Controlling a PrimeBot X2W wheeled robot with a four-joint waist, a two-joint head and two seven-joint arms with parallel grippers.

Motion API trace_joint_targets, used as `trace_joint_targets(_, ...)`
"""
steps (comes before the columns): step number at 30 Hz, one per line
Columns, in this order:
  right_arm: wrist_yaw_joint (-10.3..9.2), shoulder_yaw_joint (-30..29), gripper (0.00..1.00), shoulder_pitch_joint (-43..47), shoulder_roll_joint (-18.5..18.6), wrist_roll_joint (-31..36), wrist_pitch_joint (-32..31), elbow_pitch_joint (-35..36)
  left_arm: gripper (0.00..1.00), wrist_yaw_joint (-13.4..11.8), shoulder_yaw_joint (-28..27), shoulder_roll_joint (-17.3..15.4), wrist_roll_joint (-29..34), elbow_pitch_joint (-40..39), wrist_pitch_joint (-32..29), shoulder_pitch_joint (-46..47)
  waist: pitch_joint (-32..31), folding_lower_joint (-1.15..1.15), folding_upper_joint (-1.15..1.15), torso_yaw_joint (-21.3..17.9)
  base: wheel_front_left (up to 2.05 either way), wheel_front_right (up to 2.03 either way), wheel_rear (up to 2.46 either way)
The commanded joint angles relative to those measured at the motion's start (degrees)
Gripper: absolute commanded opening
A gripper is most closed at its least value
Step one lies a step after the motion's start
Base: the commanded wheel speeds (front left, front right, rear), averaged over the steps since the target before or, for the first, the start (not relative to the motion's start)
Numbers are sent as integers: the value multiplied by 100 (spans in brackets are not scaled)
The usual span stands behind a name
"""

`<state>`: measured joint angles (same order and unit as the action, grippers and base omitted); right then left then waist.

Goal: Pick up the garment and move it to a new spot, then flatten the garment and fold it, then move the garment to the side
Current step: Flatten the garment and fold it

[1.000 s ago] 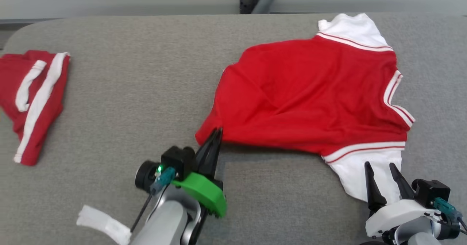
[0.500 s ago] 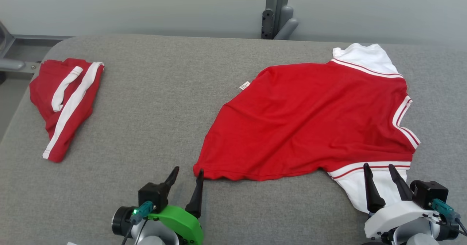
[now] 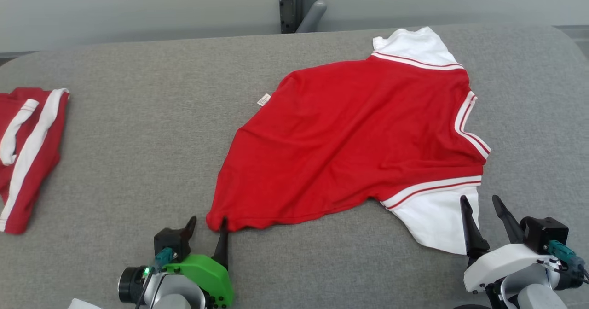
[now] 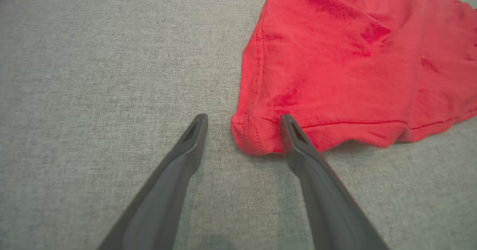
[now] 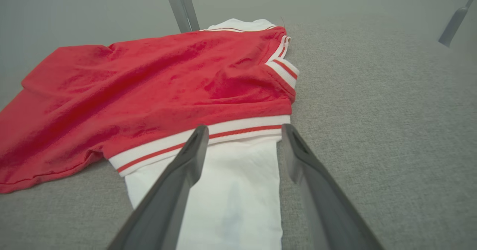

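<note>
The garment [image 3: 349, 138] is a red shirt with white, red-striped sleeves, lying spread on the grey table [image 3: 138, 115] at centre right. My left gripper [image 3: 207, 224] stands open at the shirt's near left hem corner, its right finger touching the hem. In the left wrist view the red corner [image 4: 257, 138] sits between the spread fingers of that gripper [image 4: 243, 119], nothing pinched. My right gripper [image 3: 481, 203] is open over the near white sleeve [image 3: 437, 217]. The right wrist view shows this gripper [image 5: 245, 127] straddling the sleeve [image 5: 231, 190] just short of the striped cuff band.
A second red piece with white stripes [image 3: 27, 152] lies at the table's left edge. A grey metal post [image 3: 297, 5] rises behind the table's far edge. Bare grey cloth lies between the two red pieces and right of the shirt.
My left gripper has opened, let go of the hem corner and drawn back a little. The head camera has shifted. My right gripper stays open over the sleeve.
</note>
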<state>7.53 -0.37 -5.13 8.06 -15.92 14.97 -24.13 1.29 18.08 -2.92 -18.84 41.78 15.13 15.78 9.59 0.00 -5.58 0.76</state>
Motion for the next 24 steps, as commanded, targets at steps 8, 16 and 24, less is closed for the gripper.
trace_joint_targets(8,-8,-10,100,-46,94,-38,9,25,27,-16,61,-3,-125,495,-10,37,182,0,-1,-316,0,0,0)
trace_joint_targets(16,-8,-102,100,79,44,7,9,-21,0,-193,-206,-13,-82,-141,1,-206,-66,0,-1,-138,0,0,0)
trace_joint_targets(24,-8,-221,100,313,-70,65,9,-88,0,-201,-955,-98,397,-802,1,-734,-381,0,-1,0,0,0,0)
